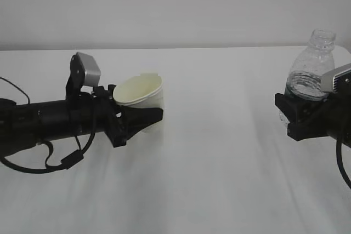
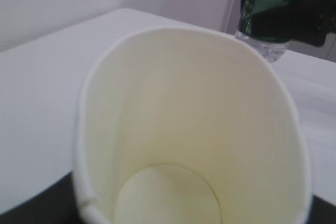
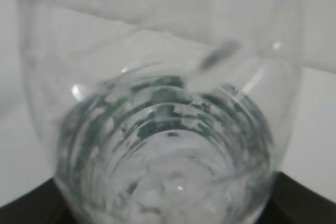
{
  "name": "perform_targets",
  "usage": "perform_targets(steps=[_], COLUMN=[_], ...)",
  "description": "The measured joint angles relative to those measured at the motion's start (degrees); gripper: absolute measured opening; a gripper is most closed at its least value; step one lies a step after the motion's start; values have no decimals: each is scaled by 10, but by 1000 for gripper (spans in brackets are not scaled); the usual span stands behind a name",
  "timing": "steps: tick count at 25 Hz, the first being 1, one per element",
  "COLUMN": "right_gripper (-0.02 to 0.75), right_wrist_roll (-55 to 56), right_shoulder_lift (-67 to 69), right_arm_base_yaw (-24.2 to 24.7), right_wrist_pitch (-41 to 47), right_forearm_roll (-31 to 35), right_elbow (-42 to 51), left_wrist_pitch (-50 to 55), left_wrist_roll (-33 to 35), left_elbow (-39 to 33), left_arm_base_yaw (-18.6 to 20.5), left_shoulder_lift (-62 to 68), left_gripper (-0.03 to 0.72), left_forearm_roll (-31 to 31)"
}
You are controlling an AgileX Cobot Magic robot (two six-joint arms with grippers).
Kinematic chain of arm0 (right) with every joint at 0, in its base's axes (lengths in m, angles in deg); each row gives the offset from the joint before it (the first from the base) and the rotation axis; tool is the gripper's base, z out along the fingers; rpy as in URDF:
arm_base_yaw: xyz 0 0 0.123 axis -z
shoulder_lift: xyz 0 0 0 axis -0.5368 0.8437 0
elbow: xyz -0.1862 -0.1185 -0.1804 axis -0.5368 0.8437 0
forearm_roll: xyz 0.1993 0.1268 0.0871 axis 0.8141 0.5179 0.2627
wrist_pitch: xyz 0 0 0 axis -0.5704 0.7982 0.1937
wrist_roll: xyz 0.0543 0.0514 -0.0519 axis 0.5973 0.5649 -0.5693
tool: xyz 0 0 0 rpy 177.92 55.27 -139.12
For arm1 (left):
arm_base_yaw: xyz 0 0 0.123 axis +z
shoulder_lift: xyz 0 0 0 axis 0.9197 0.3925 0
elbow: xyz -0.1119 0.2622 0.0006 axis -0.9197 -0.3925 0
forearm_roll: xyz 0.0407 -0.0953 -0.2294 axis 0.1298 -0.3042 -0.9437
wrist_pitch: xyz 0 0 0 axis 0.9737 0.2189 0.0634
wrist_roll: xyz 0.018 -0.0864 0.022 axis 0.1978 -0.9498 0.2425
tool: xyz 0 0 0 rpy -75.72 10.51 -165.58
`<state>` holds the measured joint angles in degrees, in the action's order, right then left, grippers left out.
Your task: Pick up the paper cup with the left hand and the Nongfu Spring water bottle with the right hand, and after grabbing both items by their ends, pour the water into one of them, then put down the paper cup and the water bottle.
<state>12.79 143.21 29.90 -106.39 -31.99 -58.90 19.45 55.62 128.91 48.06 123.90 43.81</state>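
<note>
My left gripper [image 1: 150,117] is shut on the lower wall of the white paper cup [image 1: 143,92]. The cup leans, its cream inside turned up and toward the camera. In the left wrist view the cup [image 2: 189,129] fills the frame and looks dry. Black fingers [image 2: 31,211] show at the bottom corners. At the far right my right gripper [image 1: 287,117] is shut on the green-labelled middle of the Nongfu Spring water bottle [image 1: 311,67]. The bottle is tilted to the right and capless, with water [image 1: 304,87] in its lower part. The right wrist view looks down through the bottle [image 3: 168,129].
A white table [image 1: 219,168] runs to a pale wall behind. A wide stretch of bare tabletop lies between the two arms. In the left wrist view the bottle [image 2: 265,3] and the right gripper [image 2: 294,22] show at the top right.
</note>
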Motion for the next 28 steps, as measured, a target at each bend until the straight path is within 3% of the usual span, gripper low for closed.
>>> perform_targets(steps=[12, 22, 28], right_gripper=[473, 473, 473], right_wrist_roll=[0, 0, 0], right_shoulder_lift=[0, 0, -18], right_arm_base_yaw=[0, 0, 0], right_wrist_pitch=[1, 3, 4], right_forearm_roll=[0, 0, 0], right_elbow=[0, 11, 41], left_wrist_pitch=[0, 8, 21], left_wrist_roll=[-91, -96, -97], left_elbow=[96, 99, 99], left_arm_base_yaw=[-49, -129, -152], left_shoulder_lift=[0, 18, 30], left_gripper=[441, 441, 441], left_forearm_roll=[115, 127, 128])
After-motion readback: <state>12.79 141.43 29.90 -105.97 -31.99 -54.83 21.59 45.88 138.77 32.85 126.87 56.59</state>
